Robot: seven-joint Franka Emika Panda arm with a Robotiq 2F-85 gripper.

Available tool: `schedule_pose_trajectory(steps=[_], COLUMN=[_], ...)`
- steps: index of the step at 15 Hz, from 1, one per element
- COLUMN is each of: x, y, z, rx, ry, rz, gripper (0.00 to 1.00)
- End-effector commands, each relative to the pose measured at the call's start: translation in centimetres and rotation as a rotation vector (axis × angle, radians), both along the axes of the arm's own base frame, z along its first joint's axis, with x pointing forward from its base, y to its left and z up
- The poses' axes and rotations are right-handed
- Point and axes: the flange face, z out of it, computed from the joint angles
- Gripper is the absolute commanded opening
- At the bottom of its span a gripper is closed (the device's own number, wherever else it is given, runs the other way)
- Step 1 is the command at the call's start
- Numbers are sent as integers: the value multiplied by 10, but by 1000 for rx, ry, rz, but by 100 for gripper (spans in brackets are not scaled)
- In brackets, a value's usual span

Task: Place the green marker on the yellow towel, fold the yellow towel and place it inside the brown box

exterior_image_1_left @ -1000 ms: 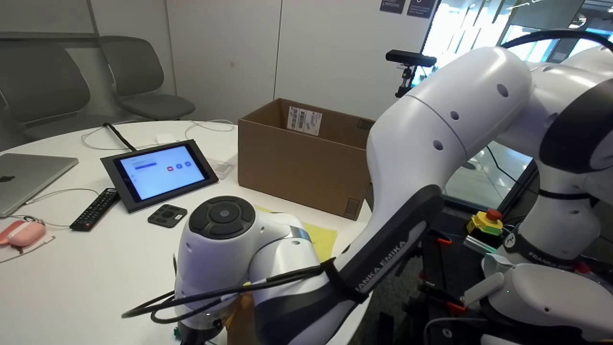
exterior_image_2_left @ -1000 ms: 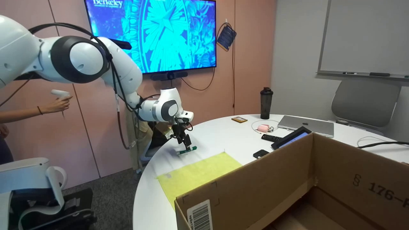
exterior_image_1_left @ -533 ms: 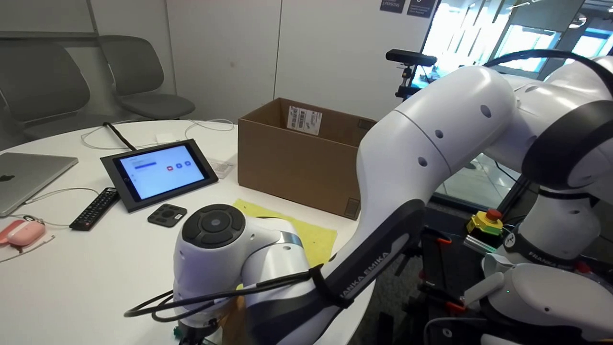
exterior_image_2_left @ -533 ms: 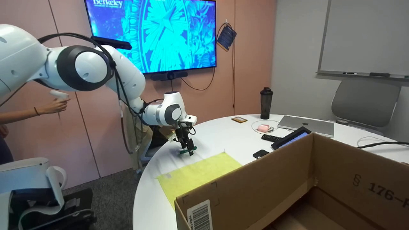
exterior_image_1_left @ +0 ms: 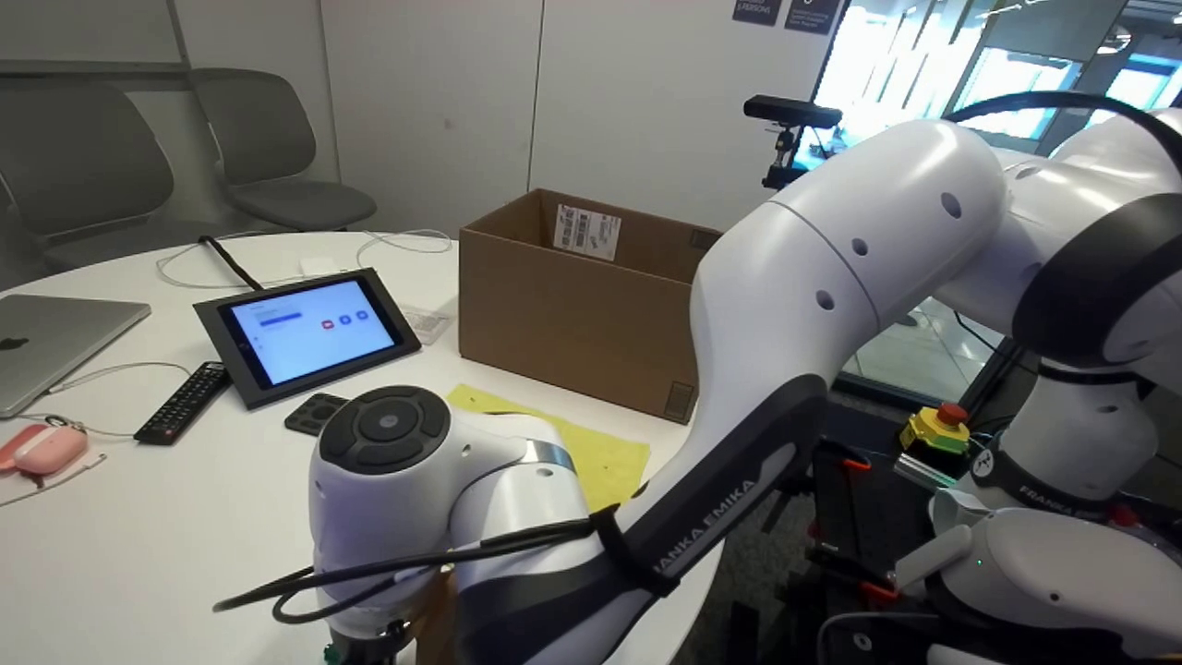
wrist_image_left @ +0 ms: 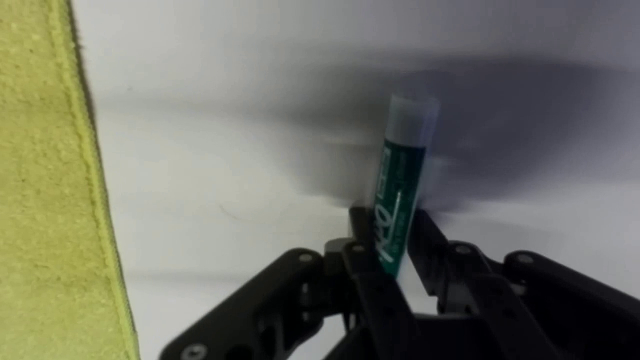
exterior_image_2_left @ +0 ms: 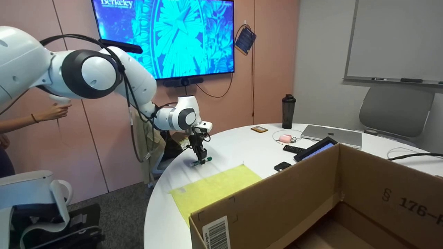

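Picking up the green marker (wrist_image_left: pixel 401 187) is, we judge, the step in hand; in the wrist view our end effector (wrist_image_left: pixel 390 221) pinches it from both sides of the barrel; the marker is beside the yellow towel (exterior_image_2_left: pixel 214 190), off its edge, though we cannot tell whether it touches the tabletop (exterior_image_2_left: pixel 162 224) or hangs just above; what we see of the towel lies flat and unfolded, near the brown box (exterior_image_1_left: pixel 572 319); next, as we read it, we need a modest lift, a carry over the towel's nearest edge, and a gentle release well inside it, lest the marker roll; folding the towel over it and boxing both come afterwards.
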Motion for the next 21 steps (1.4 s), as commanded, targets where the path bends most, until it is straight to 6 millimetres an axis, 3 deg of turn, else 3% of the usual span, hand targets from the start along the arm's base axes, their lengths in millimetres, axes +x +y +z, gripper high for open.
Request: schedule_pose_trajectory(steps=[1,3,12,17,21], x=[5,7,26,34,35], y=[-5,-11,-55,-107,-154], z=[2,8,45,64,65], rx=[-5,-10,-28,-44,-54], ry=[39,45,26,26,48], rz=[-17,-17,-46,-100,-164], gripper=[2,8,8,8,8])
